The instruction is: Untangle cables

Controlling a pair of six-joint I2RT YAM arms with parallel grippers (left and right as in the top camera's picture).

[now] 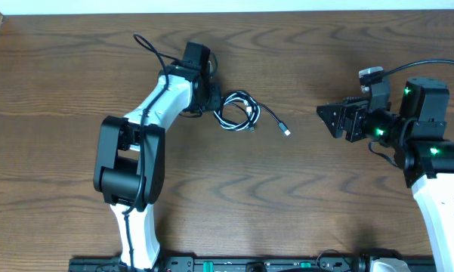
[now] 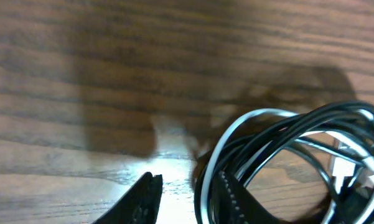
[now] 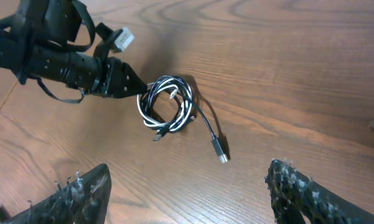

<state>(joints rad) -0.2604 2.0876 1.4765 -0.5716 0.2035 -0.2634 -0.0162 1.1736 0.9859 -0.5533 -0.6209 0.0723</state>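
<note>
Two cables [image 1: 238,112] coiled at left fingers [image 2: 146,199]; bare table [image 1: 325,196] rightward.

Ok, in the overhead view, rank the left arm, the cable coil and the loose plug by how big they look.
1. Left arm, by far the largest.
2. Cable coil, much smaller.
3. Loose plug, smallest.
</note>
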